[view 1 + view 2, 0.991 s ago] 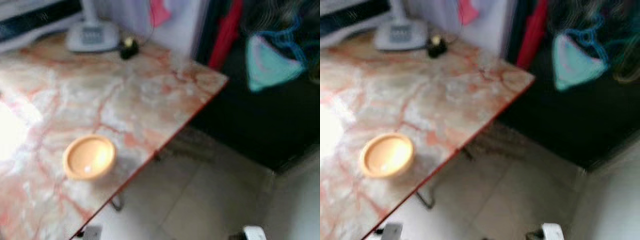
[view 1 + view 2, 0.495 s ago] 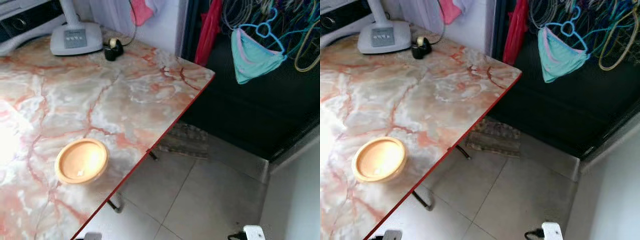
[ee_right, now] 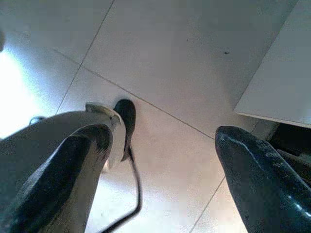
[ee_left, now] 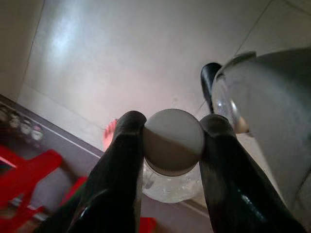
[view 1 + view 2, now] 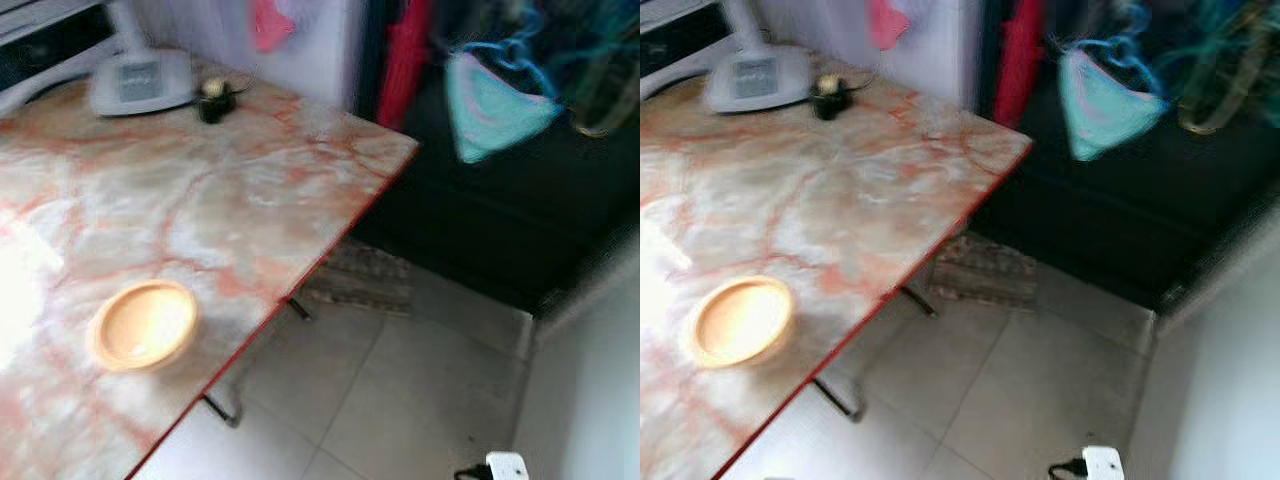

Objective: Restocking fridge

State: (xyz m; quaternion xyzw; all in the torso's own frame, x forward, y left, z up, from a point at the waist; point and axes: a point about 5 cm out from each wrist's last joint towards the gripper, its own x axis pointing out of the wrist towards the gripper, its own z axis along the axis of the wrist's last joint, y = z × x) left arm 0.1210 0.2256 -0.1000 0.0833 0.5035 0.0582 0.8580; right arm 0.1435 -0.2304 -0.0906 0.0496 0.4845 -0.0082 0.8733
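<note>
Across the left half of the head views, slightly blurred, a marble-patterned table (image 5: pixel 250 190) with a red edge runs from the upper left toward the lower left. An orange bowl (image 5: pixel 142 325) sits near its front edge at lower left; a white appliance base (image 5: pixel 140 82) and a small dark object (image 5: pixel 214 100) stand at the upper left. To the right lies pale tiled floor (image 5: pixel 400 390), and beyond it a dark opening where a teal garment (image 5: pixel 493 105) hangs among hangers at upper right, beside a red cloth (image 5: pixel 405 50). No fridge can be made out. In the left wrist view, low centre of the frame, the left claw (image 4: pixel 173 141) has its two black fingers (image 4: pixel 124 160) closed against either side of a grey-white bottle cap (image 4: pixel 173 140), with the clear bottle (image 4: pixel 170 187) hanging below it toward the floor, its long axis running away from the camera. So the task's thing is already in the left claw, carried low. In the right wrist view the right claw (image 3: pixel 167 160) hangs spread wide with nothing between its fingers, above floor tiles, a silver limb and a black cable (image 3: pixel 131 194) at lower left. Judged from this, the robot is carrying the bottle while looking for the fridge; the left arm will do the placing, and the grip on the cap alone could let the bottle swing.
</note>
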